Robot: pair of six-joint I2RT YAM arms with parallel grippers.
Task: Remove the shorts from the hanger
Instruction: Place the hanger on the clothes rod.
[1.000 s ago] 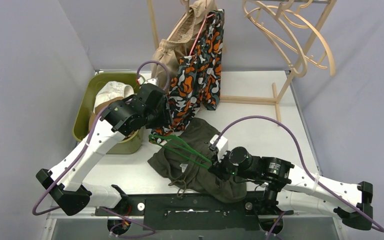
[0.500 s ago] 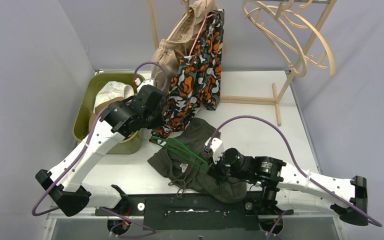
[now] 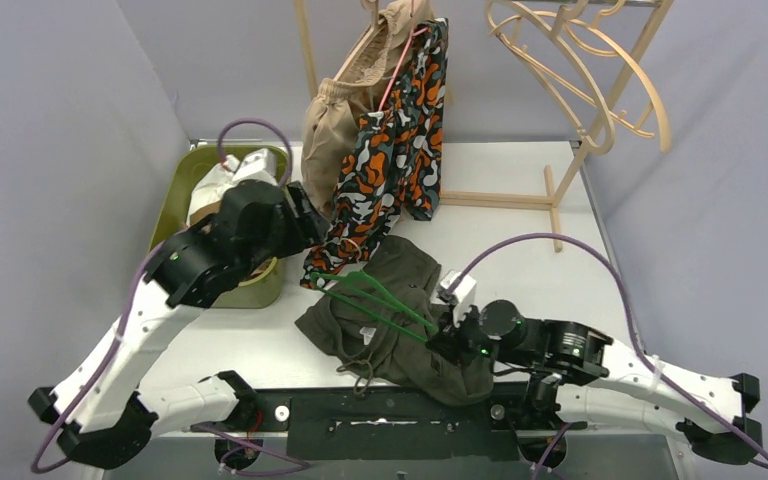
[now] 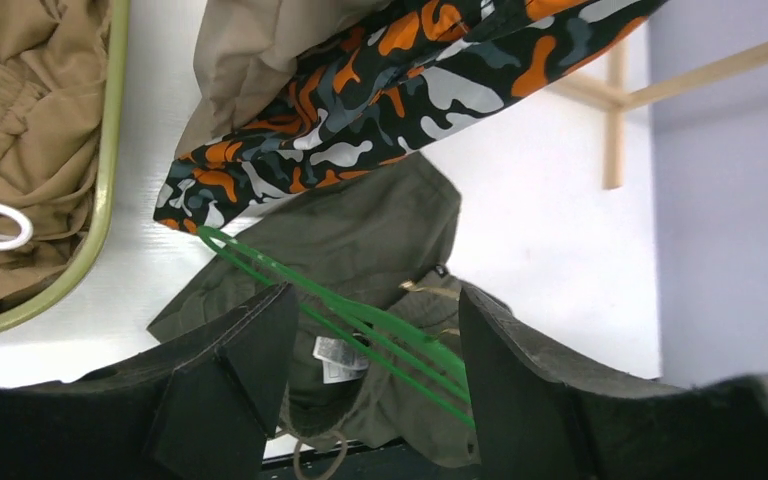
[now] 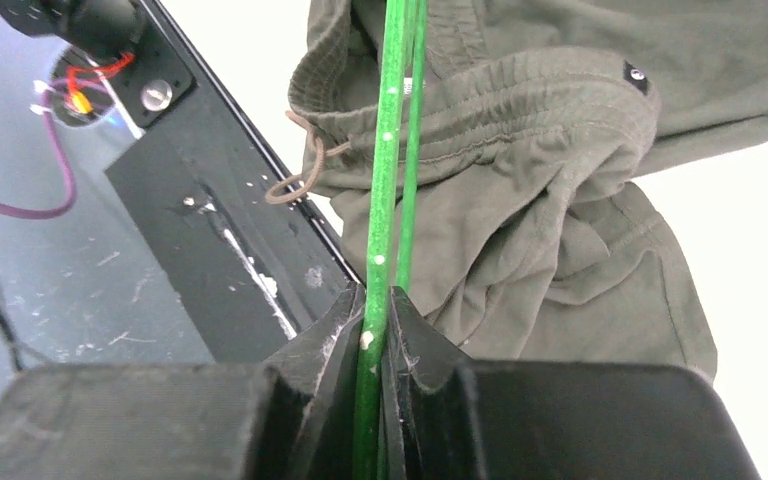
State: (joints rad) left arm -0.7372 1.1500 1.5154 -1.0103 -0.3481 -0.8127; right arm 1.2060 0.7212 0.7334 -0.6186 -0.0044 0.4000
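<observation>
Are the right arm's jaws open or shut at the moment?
Shut on the green hanger. In the right wrist view both jaws press against its wires with no gap, and the hanger runs over the dark olive shorts.

Left arm [image 3: 150,325] and right arm [image 3: 660,380] are built of white links joined by black cylindrical housings [image 3: 222,252]. A purple cable [image 3: 248,128] is looped off the left arm; a second cable [image 3: 560,245] is arched over the right. A green light [image 3: 472,350] is noted at the right wrist. Silver screws [image 3: 281,412] are set in the black base plate [image 3: 390,412]. Left gripper [image 4: 375,300] and right gripper [image 5: 375,295] are fitted with matt black, wedge-shaped fingers [image 4: 235,365], scuffed at the edges.
</observation>
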